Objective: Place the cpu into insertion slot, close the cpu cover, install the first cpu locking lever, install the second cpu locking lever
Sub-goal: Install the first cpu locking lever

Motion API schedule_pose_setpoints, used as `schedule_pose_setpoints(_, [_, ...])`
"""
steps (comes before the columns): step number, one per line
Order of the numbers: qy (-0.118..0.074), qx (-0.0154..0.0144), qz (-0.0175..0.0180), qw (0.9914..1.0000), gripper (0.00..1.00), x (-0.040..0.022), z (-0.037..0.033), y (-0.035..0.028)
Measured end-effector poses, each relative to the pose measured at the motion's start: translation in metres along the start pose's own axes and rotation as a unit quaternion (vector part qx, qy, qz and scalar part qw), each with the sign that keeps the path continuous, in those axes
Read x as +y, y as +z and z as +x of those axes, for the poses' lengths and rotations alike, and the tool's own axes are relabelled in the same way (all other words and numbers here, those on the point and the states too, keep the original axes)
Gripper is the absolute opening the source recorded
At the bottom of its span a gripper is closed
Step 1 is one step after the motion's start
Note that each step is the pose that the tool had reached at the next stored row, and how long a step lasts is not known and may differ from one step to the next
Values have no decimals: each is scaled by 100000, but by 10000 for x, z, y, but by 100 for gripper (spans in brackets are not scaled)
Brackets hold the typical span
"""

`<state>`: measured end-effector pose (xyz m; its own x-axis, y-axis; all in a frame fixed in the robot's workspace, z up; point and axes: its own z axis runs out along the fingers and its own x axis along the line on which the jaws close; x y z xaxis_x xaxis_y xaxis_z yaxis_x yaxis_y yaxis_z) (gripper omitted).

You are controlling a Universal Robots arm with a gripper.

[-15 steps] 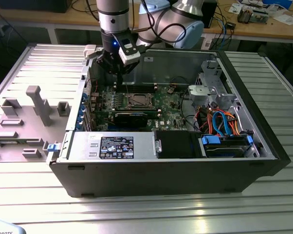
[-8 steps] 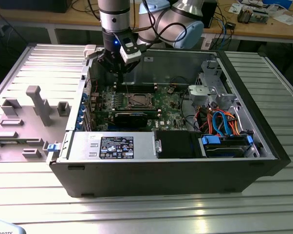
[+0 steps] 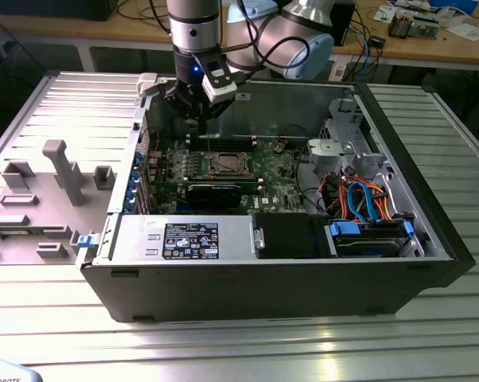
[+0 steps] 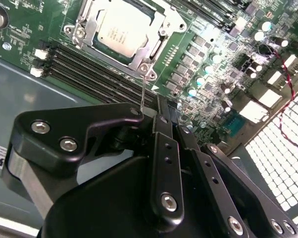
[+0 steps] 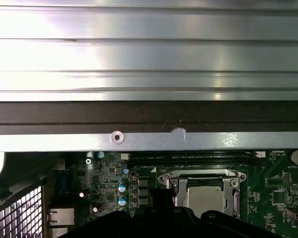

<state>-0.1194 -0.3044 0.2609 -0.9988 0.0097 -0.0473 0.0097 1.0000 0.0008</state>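
Note:
The cpu [image 4: 120, 32] lies flat in the insertion slot [image 3: 226, 165] on the green motherboard [image 3: 267, 171]; its dull silver top also shows in the first wrist view [image 5: 204, 198]. The cpu cover [image 4: 156, 47] lies down around it as a silver frame [image 5: 202, 174]. A thin wire locking lever [image 4: 145, 91] stands up from the socket's corner and reaches the tip of my gripper [image 4: 159, 111]. Whether they touch I cannot tell. In the exterior view my gripper [image 3: 198, 121] hangs shut over the board's rear, toward that view's left of the socket.
The open computer case [image 3: 263, 278] surrounds the board, with a power supply [image 3: 184, 239] at the front and a drive cage [image 3: 347, 151] with orange and blue cables on the exterior view's right. Black memory slots [image 4: 89, 67] run beside the socket. A grey fixture tray [image 3: 40, 199] lies outside.

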Motion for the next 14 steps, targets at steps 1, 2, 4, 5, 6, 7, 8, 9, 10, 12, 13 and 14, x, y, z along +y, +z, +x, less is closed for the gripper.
schedule_pose_setpoints(1, [-1, 1, 0, 100000, 11, 2, -19, 1])
schedule_pose_setpoints(2, [-4, 1, 3, 100000, 11, 2, -34, 2])
schedule_pose_setpoints(4, [3, -3, -1, 100000, 11, 4, -109, 8])
schedule_pose_setpoints(5, [-1, 1, -1, 100000, 11, 4, -123, 9])
schedule_pose_setpoints(6, [-2, 0, 2, 100000, 11, 4, -144, 10])
schedule_pose_setpoints(7, [-2, 2, 1, 100000, 11, 5, -171, 12])
schedule_pose_setpoints(8, [0, 1, 2, 100000, 11, 5, -183, 13])
schedule_pose_setpoints(9, [-2, 3, 4, 100000, 11, 5, -196, 13])
schedule_pose_setpoints(10, [-2, 3, 2, 100000, 11, 4, -199, 13])
schedule_pose_setpoints(12, [9, -1, 1, 100000, 11, 5, -200, 14])
schedule_pose_setpoints(13, [8, 0, 2, 100000, 11, 5, -200, 14])
schedule_pose_setpoints(14, [2, 1, -1, 100000, 11, 5, -201, 14])
